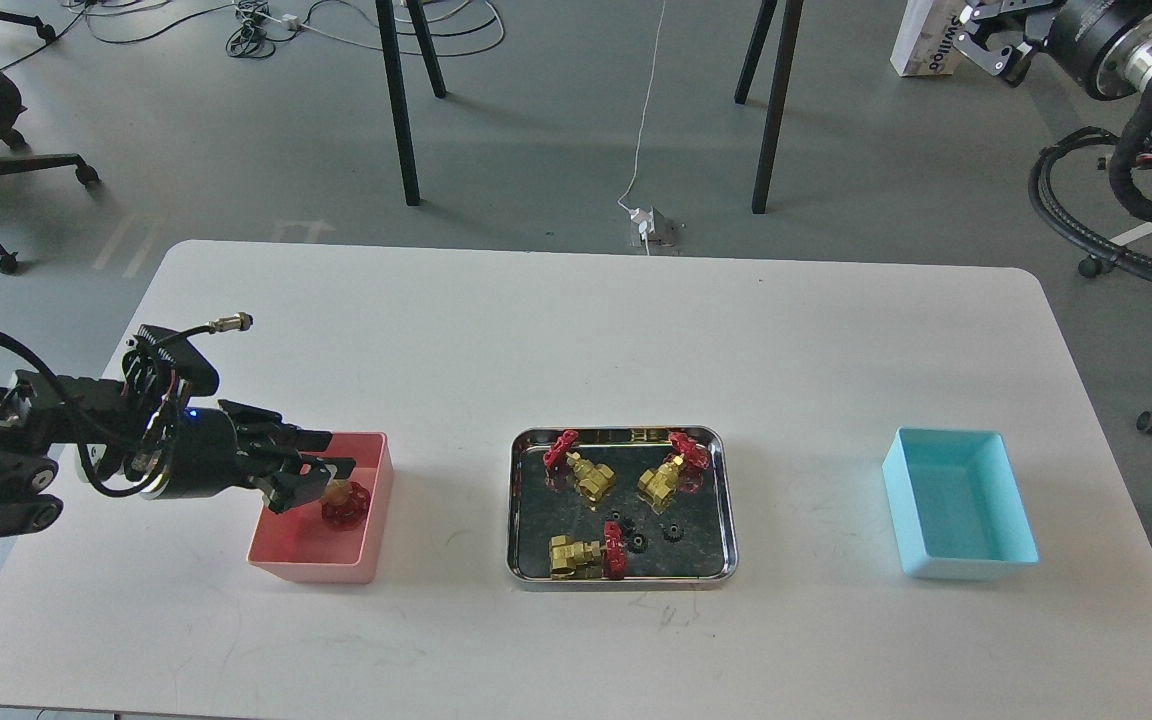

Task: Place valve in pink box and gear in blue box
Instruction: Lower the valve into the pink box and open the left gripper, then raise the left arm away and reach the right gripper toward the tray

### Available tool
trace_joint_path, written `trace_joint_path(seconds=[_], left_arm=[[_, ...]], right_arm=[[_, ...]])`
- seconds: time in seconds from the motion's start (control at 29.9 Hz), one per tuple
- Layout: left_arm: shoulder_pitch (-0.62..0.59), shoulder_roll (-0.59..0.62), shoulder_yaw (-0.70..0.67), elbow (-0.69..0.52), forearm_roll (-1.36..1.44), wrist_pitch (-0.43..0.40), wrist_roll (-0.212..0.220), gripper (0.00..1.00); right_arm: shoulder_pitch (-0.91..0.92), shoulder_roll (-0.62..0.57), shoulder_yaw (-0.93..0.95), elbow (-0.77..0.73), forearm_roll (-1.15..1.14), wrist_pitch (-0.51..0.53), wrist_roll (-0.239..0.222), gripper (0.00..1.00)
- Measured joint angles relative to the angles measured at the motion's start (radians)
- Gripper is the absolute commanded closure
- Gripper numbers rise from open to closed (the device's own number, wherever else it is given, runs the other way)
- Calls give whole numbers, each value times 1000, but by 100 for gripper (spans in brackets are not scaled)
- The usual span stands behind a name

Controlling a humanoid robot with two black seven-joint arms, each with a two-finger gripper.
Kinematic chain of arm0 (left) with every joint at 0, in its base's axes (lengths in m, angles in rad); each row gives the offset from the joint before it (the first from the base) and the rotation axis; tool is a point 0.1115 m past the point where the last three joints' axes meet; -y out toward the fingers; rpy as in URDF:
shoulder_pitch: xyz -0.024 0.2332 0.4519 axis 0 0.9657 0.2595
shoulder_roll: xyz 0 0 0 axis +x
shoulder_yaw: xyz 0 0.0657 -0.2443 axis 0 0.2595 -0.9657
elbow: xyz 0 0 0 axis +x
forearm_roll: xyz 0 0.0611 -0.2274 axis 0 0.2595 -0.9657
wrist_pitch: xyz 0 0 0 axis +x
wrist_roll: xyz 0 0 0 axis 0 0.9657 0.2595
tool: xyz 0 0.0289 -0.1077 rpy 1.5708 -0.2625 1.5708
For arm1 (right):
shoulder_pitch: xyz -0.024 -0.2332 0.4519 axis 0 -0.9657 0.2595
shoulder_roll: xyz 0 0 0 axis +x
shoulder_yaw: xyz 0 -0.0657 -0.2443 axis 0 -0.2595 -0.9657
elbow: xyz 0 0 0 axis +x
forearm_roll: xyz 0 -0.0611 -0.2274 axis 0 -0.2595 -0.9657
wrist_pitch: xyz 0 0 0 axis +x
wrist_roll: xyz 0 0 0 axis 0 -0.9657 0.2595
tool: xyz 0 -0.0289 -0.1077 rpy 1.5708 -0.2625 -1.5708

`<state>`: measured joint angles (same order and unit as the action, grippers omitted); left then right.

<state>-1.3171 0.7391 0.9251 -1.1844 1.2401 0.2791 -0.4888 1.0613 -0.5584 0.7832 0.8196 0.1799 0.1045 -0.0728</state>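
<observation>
With your left end effector (328, 478) pinching the brass-gold valve with its red handwheel (341, 503) just above the salmon-pink plastic bin (366, 540), you should lower it well inside the walls before spreading the fingers.

1. My surface (576, 340) looks matt white and smooth.
2. The tray (519, 500) is polished, mirror-like steel.
3. The pink box (376, 520) and blue box (966, 570) look like smooth matt plastic.
4. The valve bodies (591, 478) gleam like brass.
</observation>
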Motion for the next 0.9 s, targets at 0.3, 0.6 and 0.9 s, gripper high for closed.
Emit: trace_joint_path(seconds=[0.3,0.6,0.9], left_arm=[[38,228,-607,-209,-195,-321,0,50],[144,111,-1113,-230,-934,-536,0,25],[235,-91,-1274,-19,-1326,-764,0,2]], right_arm=[[37,-27,-177,100,-241,183,-43,0],[258,-99,-608,377,-723,376,-45,0],[350,12,-979,597,-1256,384,-35,2]])
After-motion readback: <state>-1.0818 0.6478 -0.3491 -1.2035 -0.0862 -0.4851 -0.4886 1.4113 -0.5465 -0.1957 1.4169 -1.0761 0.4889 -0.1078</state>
